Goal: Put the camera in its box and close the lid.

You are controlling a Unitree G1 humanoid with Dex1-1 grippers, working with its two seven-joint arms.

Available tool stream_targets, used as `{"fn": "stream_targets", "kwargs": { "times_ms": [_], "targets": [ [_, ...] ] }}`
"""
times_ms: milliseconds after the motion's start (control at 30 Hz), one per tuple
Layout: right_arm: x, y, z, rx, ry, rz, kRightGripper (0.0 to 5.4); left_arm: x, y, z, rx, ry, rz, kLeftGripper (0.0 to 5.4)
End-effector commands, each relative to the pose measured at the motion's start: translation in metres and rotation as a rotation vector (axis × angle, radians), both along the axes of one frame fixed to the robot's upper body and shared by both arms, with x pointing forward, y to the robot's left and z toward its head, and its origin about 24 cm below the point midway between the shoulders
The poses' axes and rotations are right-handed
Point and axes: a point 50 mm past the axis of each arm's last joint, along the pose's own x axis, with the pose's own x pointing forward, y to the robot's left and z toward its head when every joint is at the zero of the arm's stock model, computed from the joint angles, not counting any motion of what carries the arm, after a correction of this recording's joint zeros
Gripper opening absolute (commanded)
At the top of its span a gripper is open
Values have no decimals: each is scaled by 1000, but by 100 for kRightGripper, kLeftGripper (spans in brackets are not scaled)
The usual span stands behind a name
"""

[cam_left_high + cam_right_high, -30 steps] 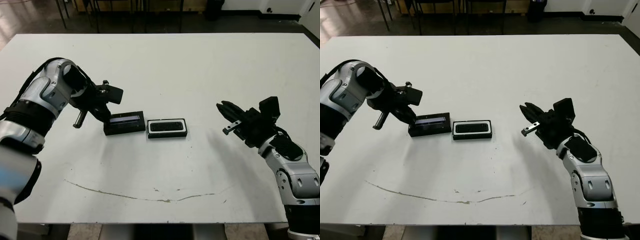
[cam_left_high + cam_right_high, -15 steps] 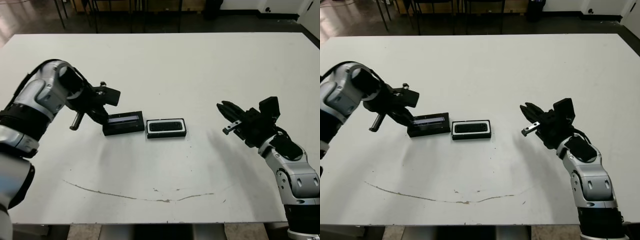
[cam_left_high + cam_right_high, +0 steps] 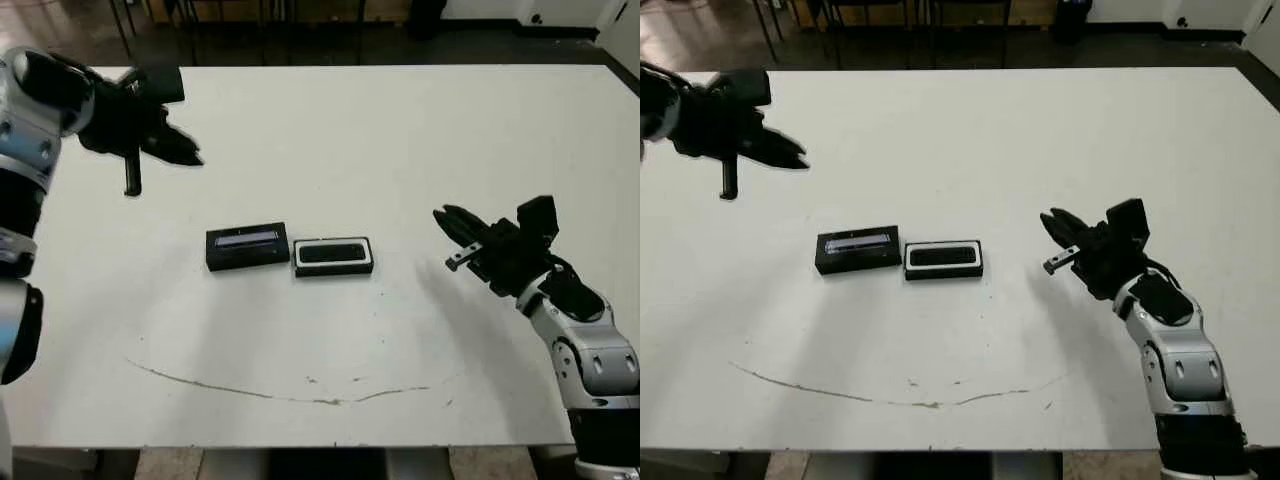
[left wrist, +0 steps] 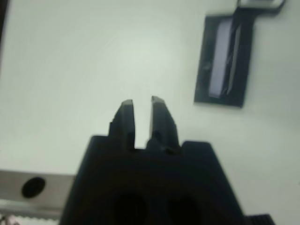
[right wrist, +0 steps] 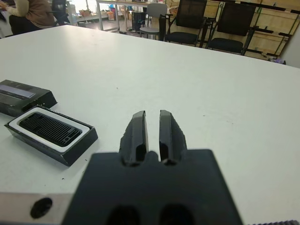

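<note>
Left claw (image 3: 185, 155) is pulling far back from the flat black lid with pale strip (image 3: 247, 247), fingers nearly closed, empty. Black bar camera (image 3: 333, 252) is sitting in white-lined black box (image 3: 334, 268); lid beside it, unplaced. Right claw (image 3: 447, 225) closed, idling over white desk (image 3: 400, 130).

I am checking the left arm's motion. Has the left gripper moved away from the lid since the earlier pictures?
Yes. The left gripper has moved from beside the lid toward the table's far left corner.

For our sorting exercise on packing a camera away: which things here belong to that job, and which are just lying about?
Part of the job:
shallow black box with white lining
slim black bar-shaped camera, lying in it
flat black lid with pale strip

Just there:
white table
thin brown mark
black chairs
</note>
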Motion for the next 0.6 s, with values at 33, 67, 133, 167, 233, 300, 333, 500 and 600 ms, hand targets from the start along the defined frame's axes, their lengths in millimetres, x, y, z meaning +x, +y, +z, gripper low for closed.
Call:
{"fn": "stream_targets", "kwargs": {
  "times_ms": [33, 67, 133, 167, 233, 300, 333, 500, 600],
  "targets": [
    [-2, -3, -5, -19, 19, 0, 1, 5, -5, -24, 71, 42, 15, 0],
    [-2, -3, -5, -16, 21, 1, 1, 5, -8, -32, 101, 64, 17, 0],
    [-2, -3, -6, -15, 18, 5, 1, 5, -14, -46, 148, 108, 15, 0],
    [-2, -3, -6, -13, 18, 6, 1, 4, -17, -52, 165, 134, 17, 0],
    [-2, -3, -6, -11, 25, 2, 1, 3, -23, -61, 199, 154, 0, 0],
    [-2, -3, -6, -12, 29, 1, 1, 2, -27, -70, 208, 161, 1, 0],
    [-2, -2, -7, -9, 31, 3, 1, 1, -29, -74, 205, 173, 5, 0],
    [-3, 0, -9, -18, 29, 4, 1, 0, -36, -87, 208, 187, 0, 0],
    [-3, 1, -9, -29, 26, 7, 1, 0, -38, -88, 207, 176, -7, 0]
  ]
}}
